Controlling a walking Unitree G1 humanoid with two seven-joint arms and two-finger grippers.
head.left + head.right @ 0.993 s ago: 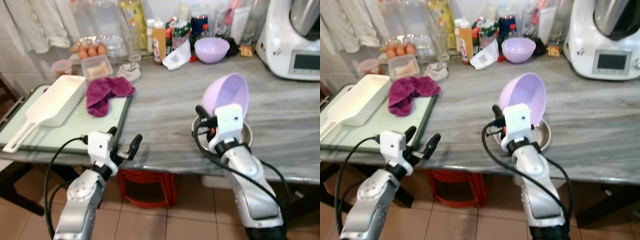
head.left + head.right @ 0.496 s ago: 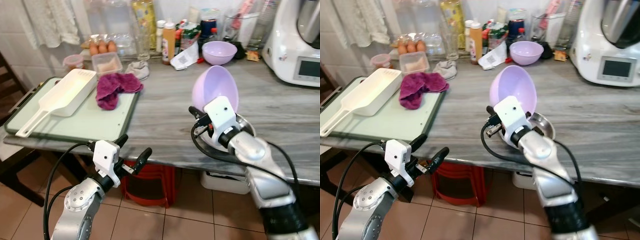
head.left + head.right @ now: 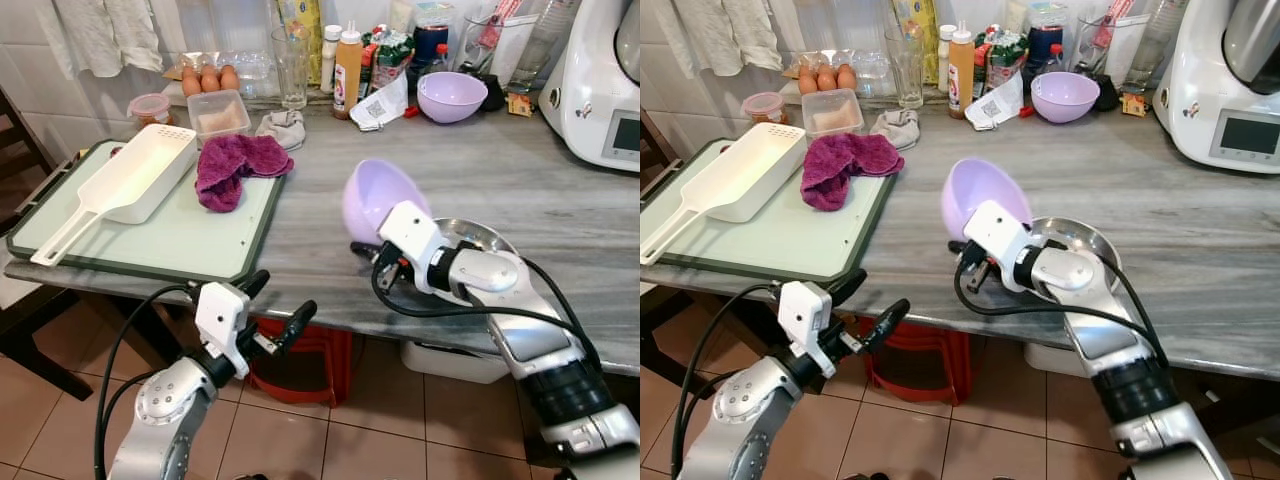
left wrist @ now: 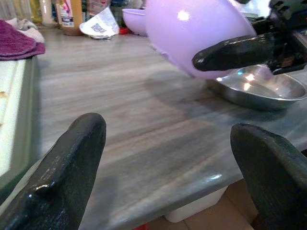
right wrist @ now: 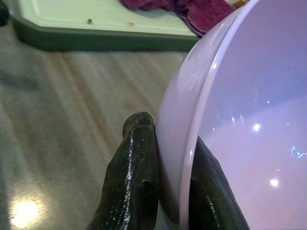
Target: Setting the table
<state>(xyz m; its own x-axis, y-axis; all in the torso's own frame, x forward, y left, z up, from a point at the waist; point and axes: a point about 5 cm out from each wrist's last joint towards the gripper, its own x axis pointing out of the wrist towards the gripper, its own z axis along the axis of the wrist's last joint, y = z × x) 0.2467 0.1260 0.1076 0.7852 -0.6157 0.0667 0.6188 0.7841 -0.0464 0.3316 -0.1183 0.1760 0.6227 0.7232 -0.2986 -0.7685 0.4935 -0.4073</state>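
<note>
From my head camera, my right gripper [image 3: 368, 252] pinches the rim of the lilac bowl [image 3: 372, 197], which hangs tilted on edge above the grey counter [image 3: 560, 200], just at nine o'clock of the steel bowl [image 3: 478, 236]. A second lilac bowl [image 3: 452, 96] sits far back at one o'clock, by the white appliance [image 3: 605, 80]. At ten o'clock lies the green tray [image 3: 190, 240] carrying a white scoop [image 3: 130, 185] and a purple cloth [image 3: 238, 165]. My left gripper [image 3: 278, 310] is just in front of the counter's front edge, fingers spread, grasping nothing.

My left wrist camera looks between my own two parted fingertips [image 4: 72, 167] across the counter: the lilac bowl [image 4: 192, 33] is at twelve o'clock, one black finger [image 4: 235, 50] of my right gripper pressed against its outside, the steel bowl [image 4: 261, 88] at two o'clock.

My right wrist camera shows the bowl's rim [image 5: 201, 110] clenched between my two black fingers [image 5: 134, 177], with the tray [image 5: 96, 28] and the cloth [image 5: 192, 9] beyond at eleven to twelve o'clock.
</note>
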